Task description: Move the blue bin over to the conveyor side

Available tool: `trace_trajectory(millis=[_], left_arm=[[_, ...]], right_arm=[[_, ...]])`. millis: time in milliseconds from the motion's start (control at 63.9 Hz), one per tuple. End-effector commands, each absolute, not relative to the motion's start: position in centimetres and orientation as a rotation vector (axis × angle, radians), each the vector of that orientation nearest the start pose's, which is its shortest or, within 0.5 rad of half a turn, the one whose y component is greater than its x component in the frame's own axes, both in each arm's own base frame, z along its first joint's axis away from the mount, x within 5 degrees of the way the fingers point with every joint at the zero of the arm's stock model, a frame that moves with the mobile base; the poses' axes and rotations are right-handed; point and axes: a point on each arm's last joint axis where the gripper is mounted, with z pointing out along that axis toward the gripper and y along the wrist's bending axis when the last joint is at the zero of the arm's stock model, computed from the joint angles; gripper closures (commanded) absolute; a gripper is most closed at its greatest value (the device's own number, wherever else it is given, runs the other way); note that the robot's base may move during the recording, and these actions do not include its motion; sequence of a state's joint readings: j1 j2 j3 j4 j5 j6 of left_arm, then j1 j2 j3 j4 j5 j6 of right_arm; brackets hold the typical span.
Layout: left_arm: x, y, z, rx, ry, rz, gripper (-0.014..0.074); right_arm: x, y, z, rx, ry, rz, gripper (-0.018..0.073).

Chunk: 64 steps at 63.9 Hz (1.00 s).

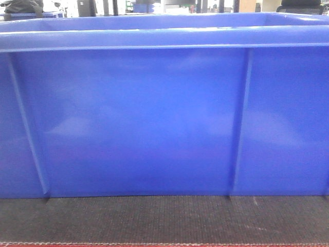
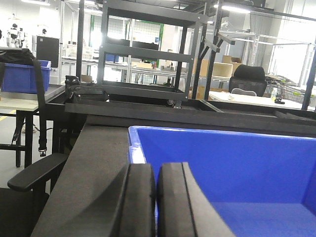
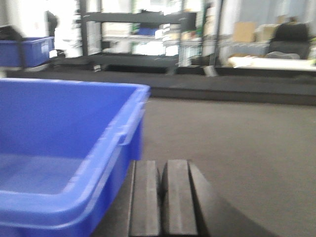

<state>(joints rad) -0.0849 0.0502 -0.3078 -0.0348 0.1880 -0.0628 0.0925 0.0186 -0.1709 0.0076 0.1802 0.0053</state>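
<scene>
Front-facing view has the blue bin [image 1: 154, 118] already sitting on the dark cloth-covered table, while left end effector [image 2: 156, 202] at its six o'clock and right end effector [image 3: 163, 197], slightly blurred, seem pressed together, holding nothing.

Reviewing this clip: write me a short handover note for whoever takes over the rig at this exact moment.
Left gripper: shut, holding nothing, at the blue bin's left corner by the rim.
Right gripper: shut, holding nothing, just outside the bin's right corner.
The bin sits upright on the dark cloth-covered table, apparently empty, filling the front view; the cloth's stitched edge is just in front.
Done: cannot tell.
Left: confirm the bin is at the conveyor side, else push it there.
</scene>
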Motion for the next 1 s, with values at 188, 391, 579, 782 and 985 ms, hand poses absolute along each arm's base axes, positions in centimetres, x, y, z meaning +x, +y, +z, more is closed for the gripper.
trace_trajectory(millis=[188, 391, 579, 782, 985], left_arm=[[3.7, -0.4, 29.7, -0.001, 1.392, -0.156, 0.0582], [3.7, -0.4, 29.7, -0.001, 1.392, -0.156, 0.0582], [3.7, -0.4, 29.7, -0.001, 1.392, -0.156, 0.0582], [3.7, -0.4, 29.7, -0.001, 1.392, -0.156, 0.0582], [3.7, -0.4, 29.7, -0.001, 1.392, -0.156, 0.0582]], right_arm=[[5.6, 0.3, 21.4, -0.019, 1.475, 0.068, 0.0648], [5.6, 0.3, 21.4, -0.019, 1.477, 0.068, 0.0648], [5.6, 0.3, 21.3, -0.019, 1.491, 0.068, 0.0648], [5.6, 0.3, 21.2, -0.020, 1.493, 0.068, 0.0648], [5.6, 0.3, 21.2, -0.019, 1.492, 0.068, 0.0648]])
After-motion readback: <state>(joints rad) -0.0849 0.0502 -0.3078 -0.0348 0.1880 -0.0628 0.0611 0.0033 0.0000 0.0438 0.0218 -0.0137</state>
